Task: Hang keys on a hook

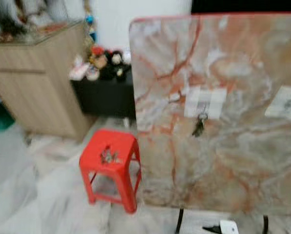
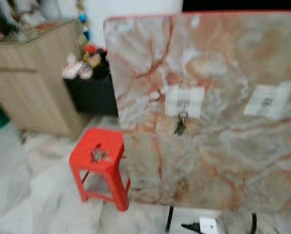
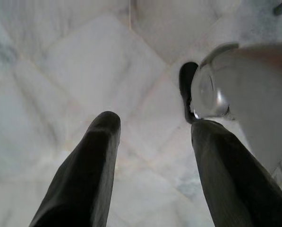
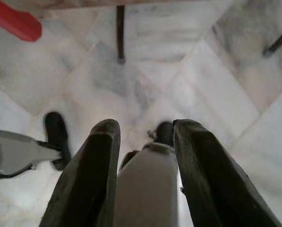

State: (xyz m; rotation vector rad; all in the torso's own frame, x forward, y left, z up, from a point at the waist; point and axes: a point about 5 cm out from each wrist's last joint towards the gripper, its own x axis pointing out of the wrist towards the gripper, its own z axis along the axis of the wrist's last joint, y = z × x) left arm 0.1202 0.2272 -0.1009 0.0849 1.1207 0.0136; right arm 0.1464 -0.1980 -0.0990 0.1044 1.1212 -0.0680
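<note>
A bunch of keys (image 1: 199,126) hangs from a hook on a white patch (image 1: 205,102), fixed to an upright marble-patterned board (image 1: 223,165). Another small bunch of keys (image 1: 108,156) lies on top of a red plastic stool (image 1: 121,139), to the left of the board. My left gripper (image 3: 155,123) hangs low over the marble floor, open, with nothing between its fingers. My right gripper (image 4: 146,125) also points down at the floor, open and holding nothing; my own leg shows beyond it.
A light wood cabinet (image 1: 38,83) stands at the back left. Beside it is a low black unit (image 1: 104,97) with plush toys (image 1: 106,61) on top. The board rests on thin black legs (image 1: 178,220), with a white part of my own body showing in front of them.
</note>
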